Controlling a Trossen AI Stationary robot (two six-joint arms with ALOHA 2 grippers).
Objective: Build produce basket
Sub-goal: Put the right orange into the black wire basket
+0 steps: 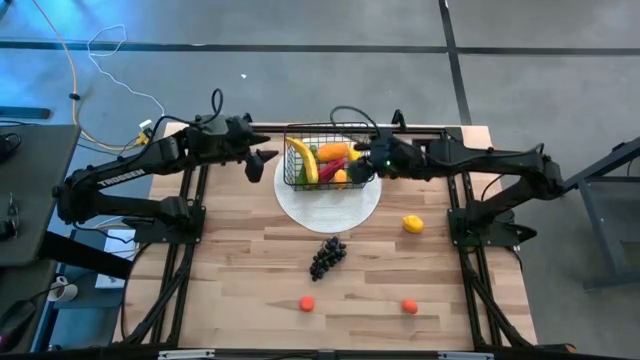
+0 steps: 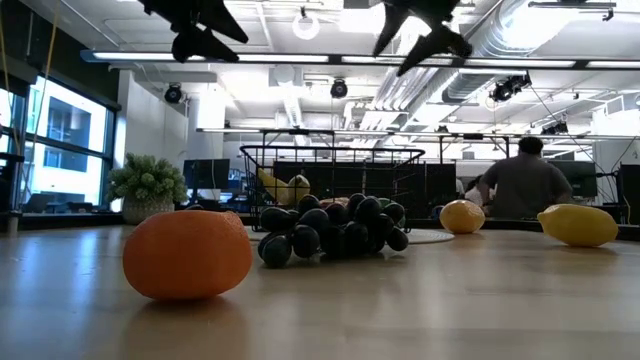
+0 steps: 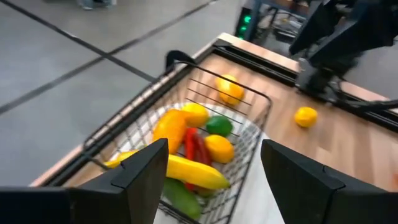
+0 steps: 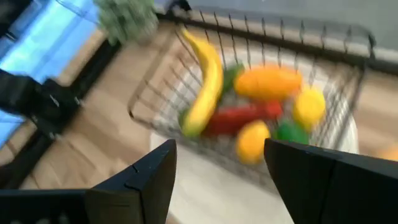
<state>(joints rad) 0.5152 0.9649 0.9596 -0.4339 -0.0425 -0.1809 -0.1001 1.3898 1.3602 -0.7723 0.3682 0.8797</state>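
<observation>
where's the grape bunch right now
In the high view the grape bunch lies loose on the table near its middle, just in front of the white plate that carries the basket, with two small oranges nearer the front edge.

One basket [image 1: 330, 150] sitting on one plate [image 1: 330, 205]; one grape bunch [image 1: 327, 256], one lemon [image 1: 412, 224], two small oranges [image 1: 307, 304] lying on the counter [image 1: 240, 270]

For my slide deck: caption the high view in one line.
Both open grippers, left gripper and right gripper, flank the filled basket; grapes remain outside.
</observation>
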